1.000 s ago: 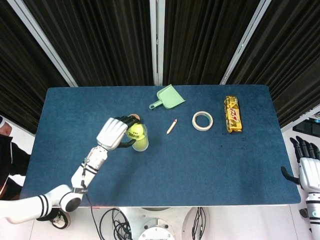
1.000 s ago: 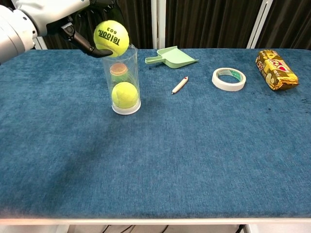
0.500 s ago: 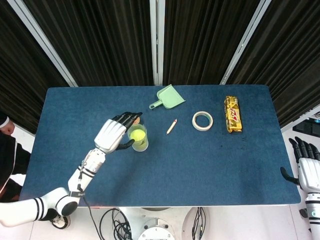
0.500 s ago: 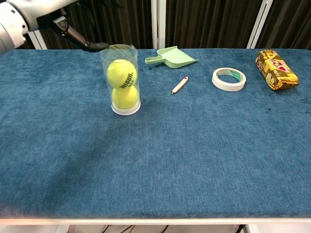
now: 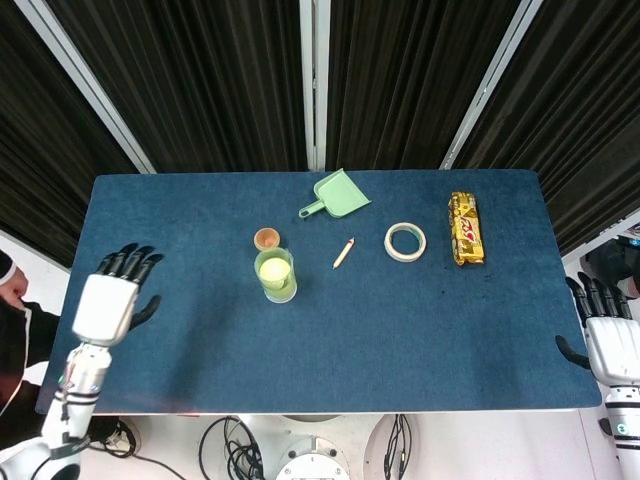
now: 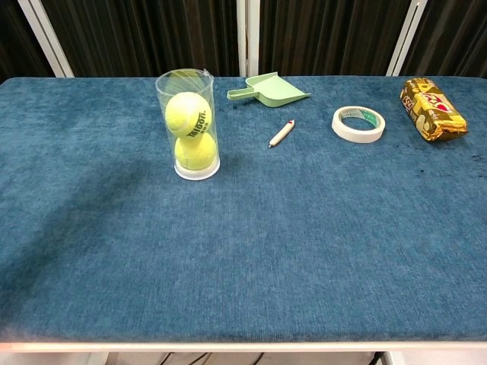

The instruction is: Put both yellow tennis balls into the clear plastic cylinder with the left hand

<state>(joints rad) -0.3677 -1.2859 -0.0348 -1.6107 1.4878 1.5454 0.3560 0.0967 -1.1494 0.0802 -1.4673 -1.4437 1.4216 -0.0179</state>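
The clear plastic cylinder (image 6: 190,125) stands upright left of the table's middle, also seen from above as the cylinder (image 5: 276,276). Inside it two yellow tennis balls are stacked: the upper ball (image 6: 189,115) rests on the lower ball (image 6: 193,151). My left hand (image 5: 106,303) hovers at the table's left edge, far from the cylinder, fingers spread and holding nothing. My right hand (image 5: 608,340) hangs off the table's right edge, fingers apart and empty. Neither hand shows in the chest view.
A small green object with an orange top stands just behind the cylinder. A green dustpan (image 6: 268,88), a pencil (image 6: 281,132), a tape roll (image 6: 358,123) and a yellow snack pack (image 6: 431,109) lie toward the back and right of the blue table (image 6: 251,251).
My left hand let the second ball drop into the cylinder, then drew back to the table's left edge and left the chest view. The right hand barely moved.
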